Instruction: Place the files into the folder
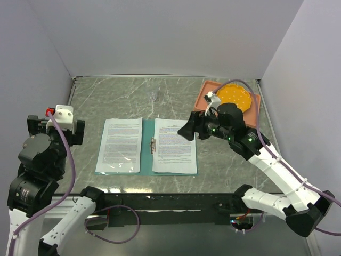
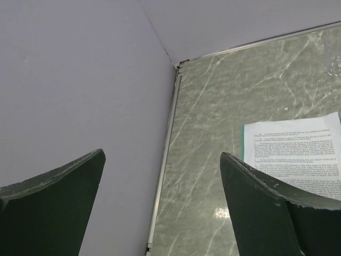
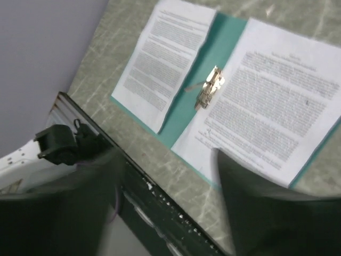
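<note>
The teal-green folder (image 1: 148, 140) lies open and flat on the table. One white printed sheet (image 1: 120, 145) lies on its left half and another (image 1: 175, 145) on its right half, with the metal clip (image 1: 153, 145) at the spine between them. In the right wrist view the folder (image 3: 205, 64), both sheets (image 3: 165, 58) (image 3: 269, 117) and the clip (image 3: 210, 88) show. My right gripper (image 1: 186, 130) hovers open and empty above the right sheet's far right corner. My left gripper (image 2: 160, 213) is open and empty, raised at the table's left edge; a corner of the left sheet (image 2: 298, 149) shows there.
A salmon-pink tray (image 1: 202, 96) holding an orange round plate (image 1: 237, 96) stands at the back right, behind my right arm. Grey walls close in the table on the left, back and right. The table's dark front edge (image 3: 160, 197) runs along its near side.
</note>
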